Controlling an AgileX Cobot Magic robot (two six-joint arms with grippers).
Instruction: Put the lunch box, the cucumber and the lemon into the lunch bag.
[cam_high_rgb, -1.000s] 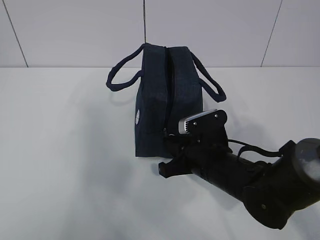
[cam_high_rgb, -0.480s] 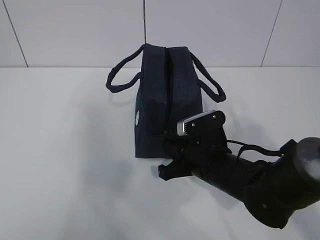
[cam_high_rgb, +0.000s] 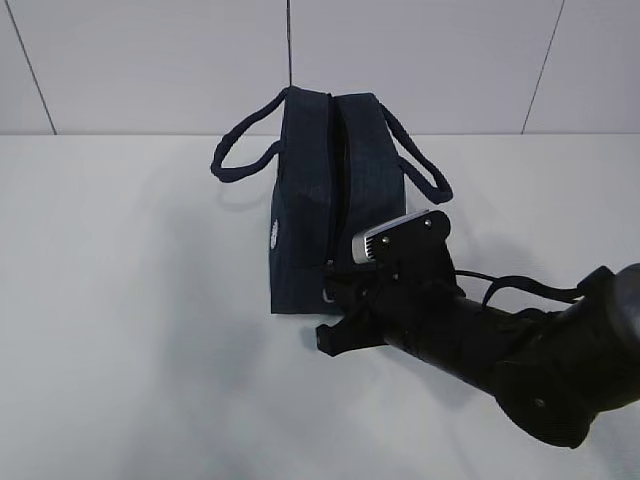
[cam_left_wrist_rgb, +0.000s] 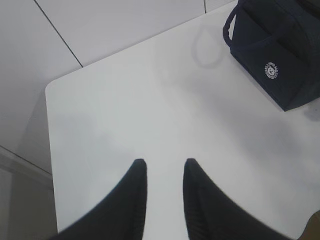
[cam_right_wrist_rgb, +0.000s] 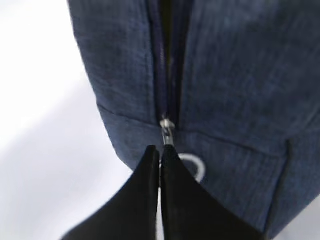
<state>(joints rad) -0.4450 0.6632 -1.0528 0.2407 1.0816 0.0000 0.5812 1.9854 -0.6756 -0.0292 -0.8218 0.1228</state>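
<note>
White table (cam_high_rgb: 120, 330), grey-white panelled wall (cam_high_rgb: 150, 60), navy lunch bag (cam_high_rgb: 310, 200).

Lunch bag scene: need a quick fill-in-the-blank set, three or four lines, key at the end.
1. The right claw is shut beside the zipper pull at the near end of the ____.
2. The left claw hangs over the bare white table, holding ____.
3. The lunch bag has ____ loop handles.
4. The round logo on the bag's side is ____ in colour.

Missing words: lunch bag; nothing; two; white
</note>
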